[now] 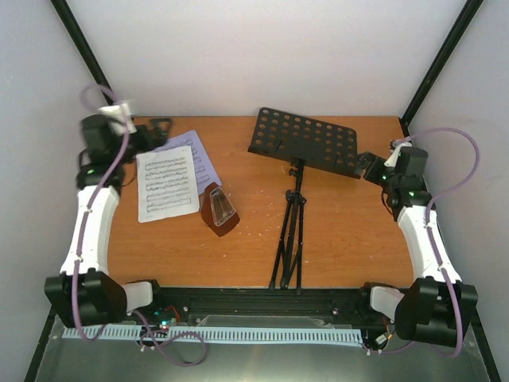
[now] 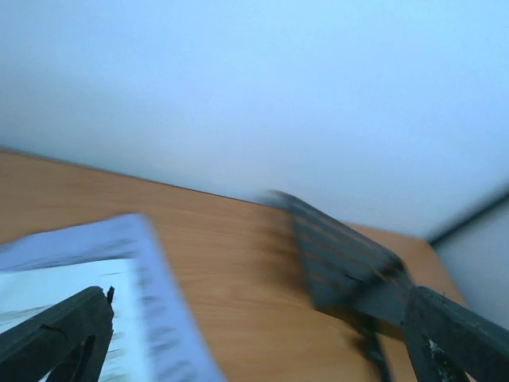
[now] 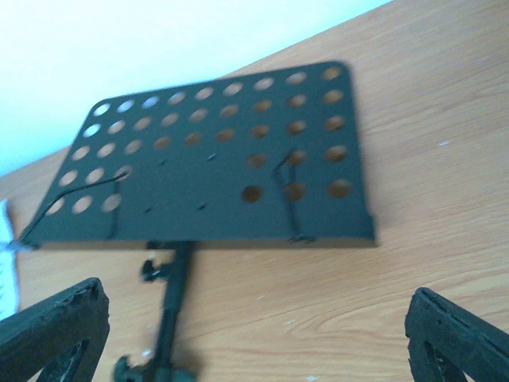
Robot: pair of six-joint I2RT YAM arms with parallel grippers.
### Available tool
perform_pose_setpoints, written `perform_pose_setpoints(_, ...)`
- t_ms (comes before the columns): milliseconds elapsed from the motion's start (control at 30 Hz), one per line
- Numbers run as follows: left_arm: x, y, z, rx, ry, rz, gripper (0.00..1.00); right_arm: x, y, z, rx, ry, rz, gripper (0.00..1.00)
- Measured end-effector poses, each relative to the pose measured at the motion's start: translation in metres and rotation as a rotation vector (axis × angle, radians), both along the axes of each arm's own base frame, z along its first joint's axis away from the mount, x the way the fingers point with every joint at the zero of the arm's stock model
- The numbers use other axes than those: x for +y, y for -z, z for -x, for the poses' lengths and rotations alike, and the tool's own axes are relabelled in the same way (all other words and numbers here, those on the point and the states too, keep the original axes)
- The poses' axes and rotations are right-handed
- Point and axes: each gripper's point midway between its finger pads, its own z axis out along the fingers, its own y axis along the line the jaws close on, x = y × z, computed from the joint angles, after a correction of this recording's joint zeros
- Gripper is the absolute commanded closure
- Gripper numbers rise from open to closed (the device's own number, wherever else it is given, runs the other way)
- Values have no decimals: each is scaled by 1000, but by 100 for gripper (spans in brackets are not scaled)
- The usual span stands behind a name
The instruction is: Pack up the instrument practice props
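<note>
Two arms reach over the table (image 1: 350, 239) with the packing not yet begun: every prop lies out in the open and none is in a grasp. The left gripper (image 1: 155, 129) hovers with its fingers (image 2: 56, 334) spread wide and nothing between them. The sheets (image 1: 167, 183) lie flat well below its left finger, a white page overlapping a bluish one. The metronome (image 1: 219, 208) sits past the sheets' corner on the side toward the stand, just beside the paper.

The right gripper (image 1: 367, 165) is likewise spread and empty. Its fingers (image 3: 457, 334) frame the stand (image 3: 215, 159), whose perforated desk is straight ahead and still some way from the fingertips. The pole runs back from the desk toward the arm bases, with the legs drawn in tight. The stand is lying down.

The hazards are likely these:
- **Sheets:** Flat paper gives the left fingers no edge, so a closing pinch could scrape the wood. It could also crumple the top page or lift one page and leave the other.
- **Metronome:** A dragged sheet could nudge it, and a knock might tip it over.
- **Stand:** A sideways push on the desk's edge could swing it toward the metronome. A grip far out on the desk would leave the long pole hanging as a lever.
- **Left wrist view:** It is blurred, so aim on that side is uncertain.
</note>
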Motion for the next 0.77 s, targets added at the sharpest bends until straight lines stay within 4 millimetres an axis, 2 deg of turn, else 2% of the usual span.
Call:
perform_pose_setpoints(33,39,-1,1,-15,-91,4,1,-9,0,0,-20,19,17,0)
perform_pose_setpoints(67,68,5,4,-13,-165,7,1,-17,2,3,-40,36,37,0)
perform_pose_setpoints(133,116,28,11,11,-300,18,1,-25,11,11,-86,57,79,0)
perform_pose_setpoints(200,149,66,19,50,-413,32,1,-27,26,21,-126,68,116,0)
perform_pose_setpoints(267,168,117,31,113,-515,44,1,-29,45,30,-166,79,149,0)
perform_pose_setpoints(367,176,177,53,177,-615,42,1,-31,75,41,-197,93,188,0)
perform_pose_setpoints(433,177,197,67,155,-657,22,0,-32,86,45,-224,97,213,0)
perform_pose_setpoints(567,177,206,79,16,-680,-44,0,-36,85,43,-297,114,250,0)
perform_pose_setpoints(700,174,206,71,-61,-650,-100,0,-35,81,35,-360,119,280,0)
perform_pose_setpoints(767,167,202,64,-109,-617,-133,0,-30,82,32,-371,106,298,0)
